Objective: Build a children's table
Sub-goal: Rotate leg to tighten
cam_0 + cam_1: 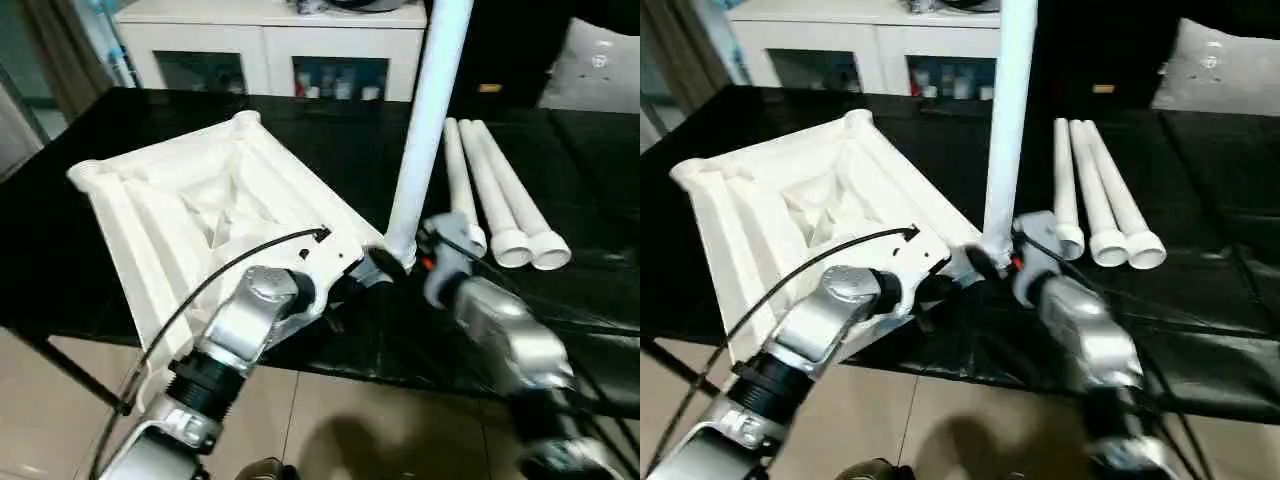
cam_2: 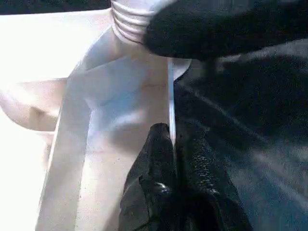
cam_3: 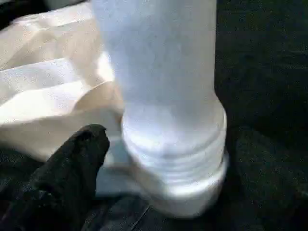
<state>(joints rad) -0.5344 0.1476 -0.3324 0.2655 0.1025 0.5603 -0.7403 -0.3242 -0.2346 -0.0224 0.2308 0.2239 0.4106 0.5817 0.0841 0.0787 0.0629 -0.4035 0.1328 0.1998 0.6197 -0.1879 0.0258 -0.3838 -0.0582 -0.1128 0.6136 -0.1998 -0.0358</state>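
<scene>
White tabletop (image 1: 200, 210) lies ribbed underside up on the black table (image 1: 560, 150), one leg (image 1: 425, 130) standing upright in its near corner socket, top cut off by the frame; three spare legs (image 1: 495, 195) lie together at 2 o'clock. Left gripper (image 2: 173, 139) fingers pinch the top's thin edge. Right gripper (image 1: 400, 265) sits at the leg's base, finger spread hard to make out.

The left gripper (image 2: 174, 144) had its two black fingers (image 2: 154, 168) pressed close together on the thin white edge of the tabletop (image 2: 110, 110), one on each side. Past them the threaded end of a leg (image 2: 127, 19) stood at the corner, with the other gripper's black finger (image 2: 226, 29) against it. Dark surface (image 2: 260, 144) lay beside the edge.
</scene>
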